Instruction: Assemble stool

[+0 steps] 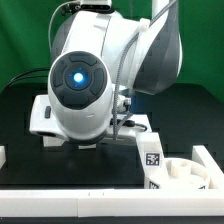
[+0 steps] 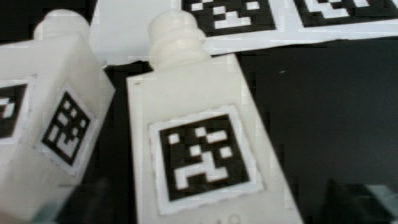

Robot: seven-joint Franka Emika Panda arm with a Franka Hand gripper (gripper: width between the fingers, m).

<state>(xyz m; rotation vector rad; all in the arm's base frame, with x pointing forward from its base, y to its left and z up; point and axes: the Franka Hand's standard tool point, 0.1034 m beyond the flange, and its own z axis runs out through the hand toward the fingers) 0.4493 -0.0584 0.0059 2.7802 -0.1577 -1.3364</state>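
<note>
Gripper: your gripper (image 2: 228,203) is released. Its dark fingers (image 2: 98,203) stand on either side of one end of a leg, and a strip of black desk (image 2: 329,100) shows between that leg and one finger.
Gripped-side leg: the middle leg (image 2: 199,130) lies flat between the fingers, with its knobbed tip pointing away from them toward the marker board (image 2: 267,15).
Neighbour leg: the second leg (image 2: 54,110) lies just beside it, nearly parallel. You cannot tell whether they touch.
Arm: in the exterior view the arm (image 1: 95,80) fills the middle of the desk and hides the gripper.
Right corner: the upright leg (image 1: 150,155) stands just beside the seat (image 1: 192,172), near the desk's front corner at the exterior view's right.
Materials: smooth white plastic throughout. The legs are blocky with a ribbed, rounded tip, and the seat is a round shallow dish.
Labels: black-and-white square tags on the legs and the board.
</note>
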